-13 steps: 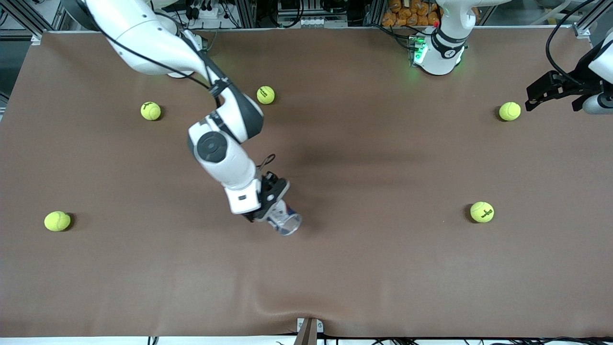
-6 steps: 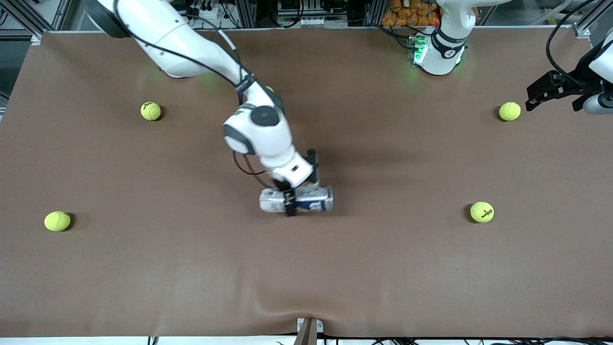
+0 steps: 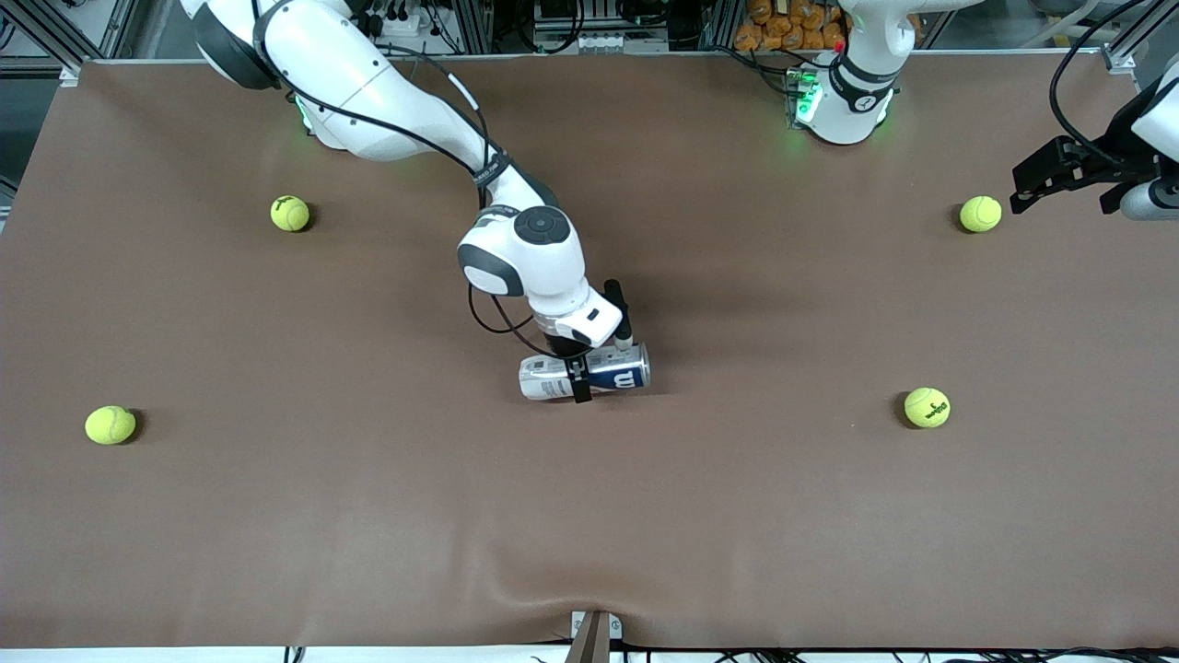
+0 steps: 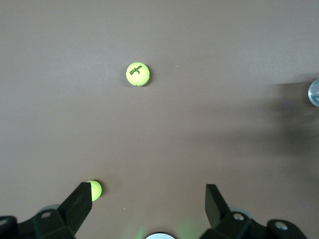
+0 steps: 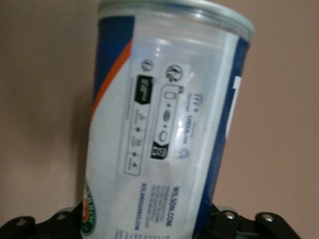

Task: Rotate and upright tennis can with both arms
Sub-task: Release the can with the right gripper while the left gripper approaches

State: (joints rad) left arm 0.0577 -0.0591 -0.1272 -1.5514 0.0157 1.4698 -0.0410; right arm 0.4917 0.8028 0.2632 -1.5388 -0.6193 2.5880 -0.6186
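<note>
The tennis can [image 3: 608, 371], white label with blue and red print, lies on its side across the middle of the brown table [image 3: 589, 516]. My right gripper [image 3: 600, 368] comes down from above and is shut on the can's middle, one black finger [image 3: 581, 390] crossing its near side. In the right wrist view the can [image 5: 164, 124] fills the space between the right gripper's [image 5: 144, 225] jaws, its metal rim pointing away. My left gripper [image 3: 1025, 184] waits open over the left arm's end of the table. In the left wrist view the left gripper [image 4: 148, 196] holds nothing and the can's rim [image 4: 314, 93] shows at the edge.
Several yellow-green tennis balls lie about: one [image 3: 290, 213] and another [image 3: 110, 424] toward the right arm's end, one [image 3: 927, 407] and another [image 3: 980, 214] toward the left arm's end, the last just beside the left gripper. The left wrist view shows two balls [image 4: 138, 73] [image 4: 93, 189].
The right arm swung toward the left arm's end and turned the can from end-on toward the front camera to lying crosswise. The left arm has not moved.
</note>
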